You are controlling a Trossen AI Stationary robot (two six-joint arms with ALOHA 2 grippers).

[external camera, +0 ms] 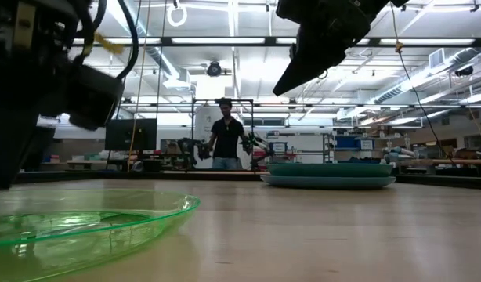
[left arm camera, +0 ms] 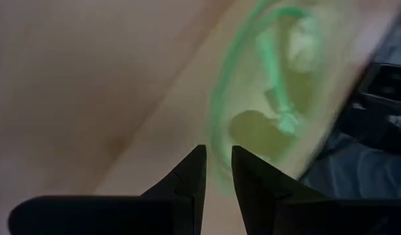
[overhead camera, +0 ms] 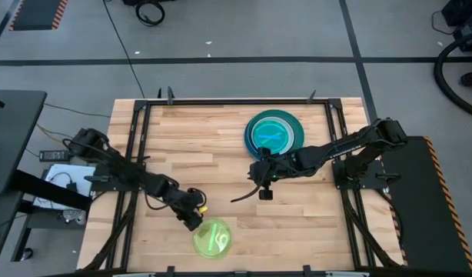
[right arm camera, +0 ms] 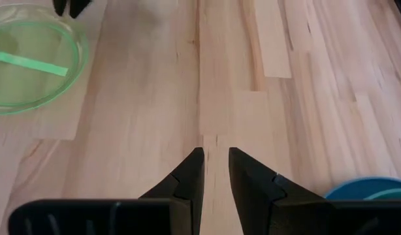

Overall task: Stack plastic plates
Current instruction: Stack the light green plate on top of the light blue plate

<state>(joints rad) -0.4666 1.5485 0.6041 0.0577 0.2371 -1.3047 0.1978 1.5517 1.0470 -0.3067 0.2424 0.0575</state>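
A stack of plates [overhead camera: 274, 132] [external camera: 328, 174] rests flat on the far right part of the table: a teal rim, a blue edge [right arm camera: 367, 189], a translucent cyan plate on top. Whatever plates lie inside the stack are hidden. One lime-green translucent plate [overhead camera: 213, 237] [external camera: 84, 223] [left arm camera: 279, 98] [right arm camera: 27, 62] lies flat by the near edge. My left gripper [overhead camera: 196, 221] [left arm camera: 218, 163] hangs partly open just above that plate's left rim. My right gripper [overhead camera: 264, 192] [right arm camera: 217, 163] is partly open over bare wood, on the near side of the stack.
The wooden table [overhead camera: 190, 146] has a black frame along its edges. Bare wood lies between the green plate and the stack. Beyond the table's far edge, a person [external camera: 226, 141] stands in the room.
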